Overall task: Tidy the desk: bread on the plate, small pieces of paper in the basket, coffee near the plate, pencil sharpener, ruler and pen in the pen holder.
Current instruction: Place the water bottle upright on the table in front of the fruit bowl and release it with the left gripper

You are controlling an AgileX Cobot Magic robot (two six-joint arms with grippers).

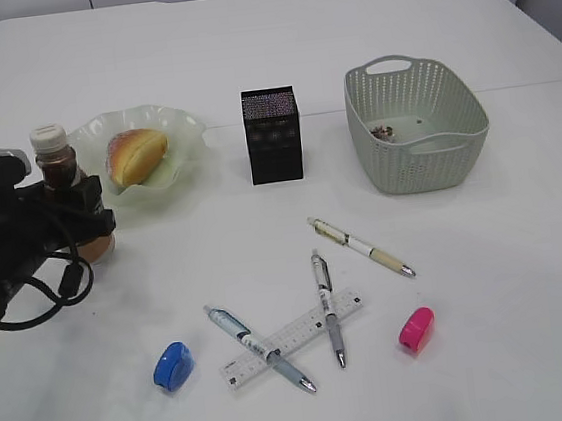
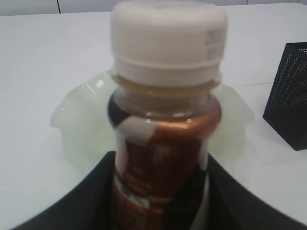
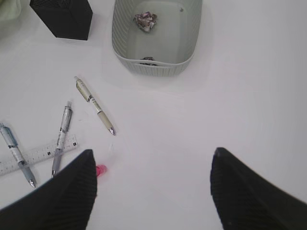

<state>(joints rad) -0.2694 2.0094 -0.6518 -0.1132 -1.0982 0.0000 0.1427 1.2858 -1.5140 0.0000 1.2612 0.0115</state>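
Pink sharpener [image 3: 100,170] half hidden, right gripper [image 3: 153,191]

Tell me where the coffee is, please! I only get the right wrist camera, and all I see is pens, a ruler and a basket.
Observer: The coffee bottle stands just left of the green plate, and the left gripper is closed around it.
Operator: Is the bread on the plate?
Observer: Yes, the bread lies on it.
Operator: Is there another sharpener besides the pink pencil sharpener?
Observer: Yes, a blue pencil sharpener lies on the table, left of the ruler.
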